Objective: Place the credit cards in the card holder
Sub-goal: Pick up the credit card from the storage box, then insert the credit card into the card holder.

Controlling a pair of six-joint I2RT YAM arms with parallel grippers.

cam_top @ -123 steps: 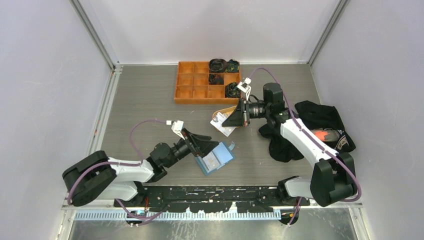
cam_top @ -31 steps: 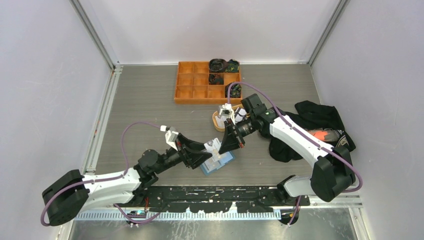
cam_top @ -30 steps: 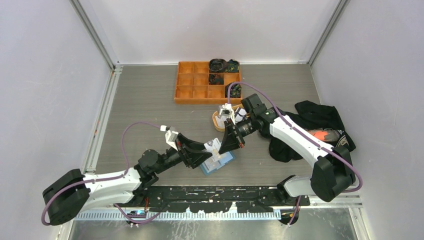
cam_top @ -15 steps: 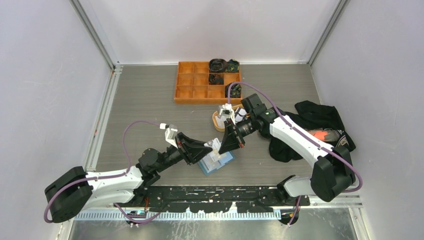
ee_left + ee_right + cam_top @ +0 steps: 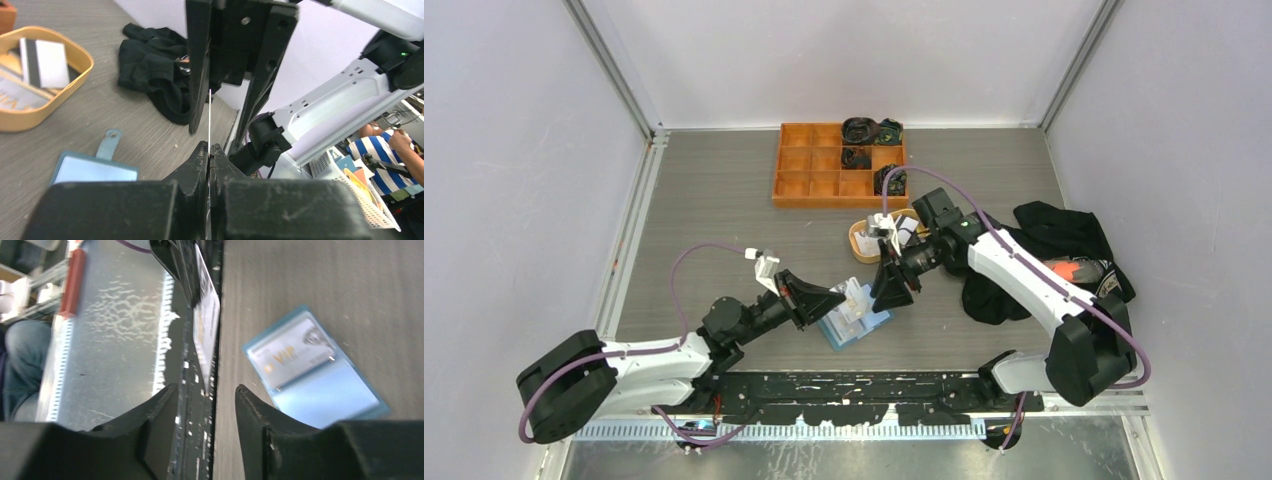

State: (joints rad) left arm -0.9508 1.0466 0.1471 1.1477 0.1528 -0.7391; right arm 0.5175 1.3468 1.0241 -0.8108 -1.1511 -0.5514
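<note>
- Your left pincer is clamped tight on the lower edge of a card. The card stands on edge, so the left wrist view shows only a thin white line and none of its face.
- Your right pincer has its jaws apart, one on each side of that card. Whether either of its fingers touches the card is hard to tell.
- From above, the left pincer and right pincer meet nose to nose. Most of the card shows between them.
- The card holder lies open on the counter just below the two pincers. One pale printed card sits in its clear slot. The right wrist view is blurred, so the small print is unreadable.
- In the left wrist view the pincer's body cuts off the near part of the card holder. Its blue tab and far part are clear.
- A tan dish farther back holds more cards, partly hidden from above by the right arm.
- A black cloth lies heaped to the right.
- The orange tray at the back holds dark items you cannot identify.
</note>
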